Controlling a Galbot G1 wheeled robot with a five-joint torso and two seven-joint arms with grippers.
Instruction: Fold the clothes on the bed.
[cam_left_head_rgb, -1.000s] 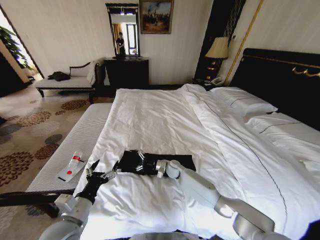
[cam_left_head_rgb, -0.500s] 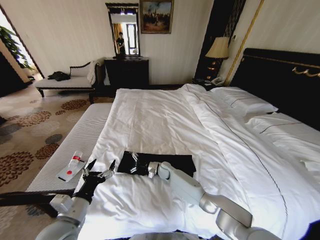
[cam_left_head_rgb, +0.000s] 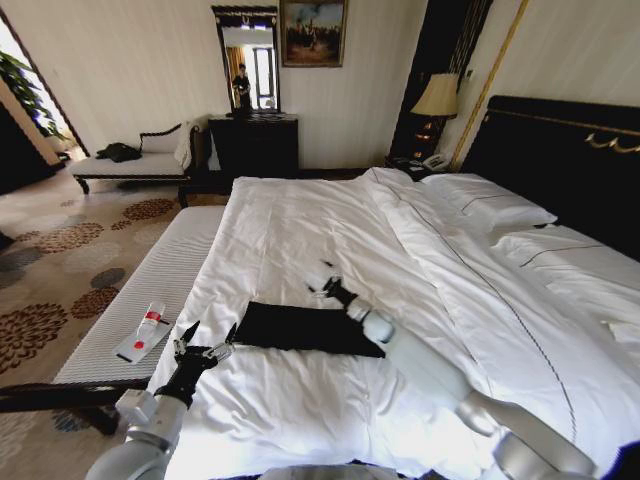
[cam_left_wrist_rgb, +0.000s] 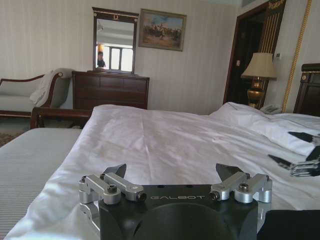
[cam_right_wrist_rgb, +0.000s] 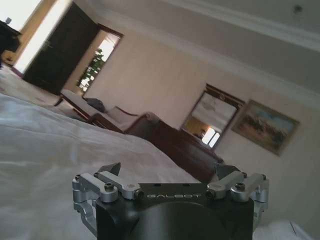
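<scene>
Right gripper (cam_left_head_rgb: 322, 279): jaws spread, grasping nothing, raised above the bed on an arm stretched forward. Left gripper (cam_left_head_rgb: 205, 342): jaws likewise released, low at the near bed edge. Between them the soft black T-shirt (cam_left_head_rgb: 305, 327) lies folded into a flat rectangle on the wrinkled white duvet (cam_left_head_rgb: 300, 230).

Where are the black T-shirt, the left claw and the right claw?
black T-shirt (cam_left_head_rgb: 305, 328): head view, middle of the folded fabric.
left claw (cam_left_head_rgb: 205, 339): head view, midway between its open fingertips, beside the shirt's near-left corner.
right claw (cam_left_head_rgb: 322, 277): head view, between its fingertips, above the duvet beyond the shirt.
</scene>
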